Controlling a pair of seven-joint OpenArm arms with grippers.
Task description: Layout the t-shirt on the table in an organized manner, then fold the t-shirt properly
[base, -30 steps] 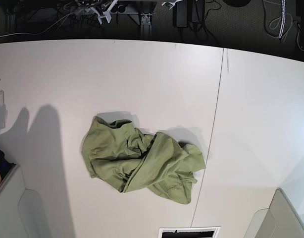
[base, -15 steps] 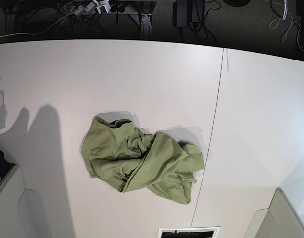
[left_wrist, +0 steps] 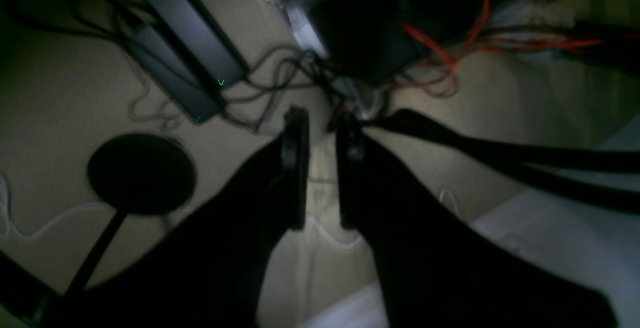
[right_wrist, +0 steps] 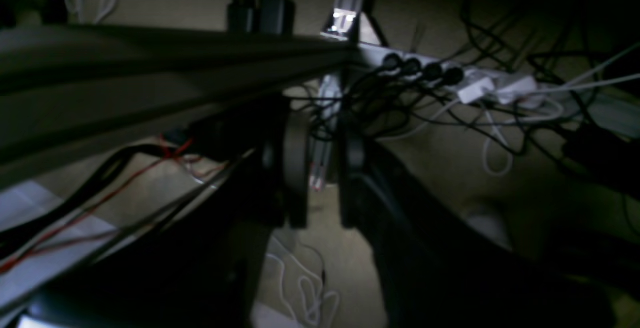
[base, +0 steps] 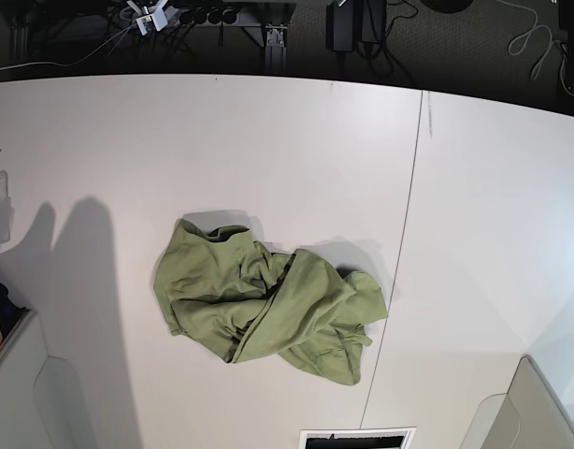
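So, step: laying out not yet begun; I judge nothing is spread.
Shirt: the crumpled olive-green cotton t-shirt (base: 268, 304) lies heaped at six o'clock of centre on the large white worktop (base: 268, 150).
Left claw (left_wrist: 322, 132): slightly apart, empty.
Right claw (right_wrist: 322, 152): slightly apart, empty.
Next: bring both down onto the shirt's edges.

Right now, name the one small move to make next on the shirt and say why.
Probably bring one arm down over the t-shirt to pinch an outer edge. It lies crumpled in a heap on the table, and both wrist views show only floor and cables, so neither claw is near it.
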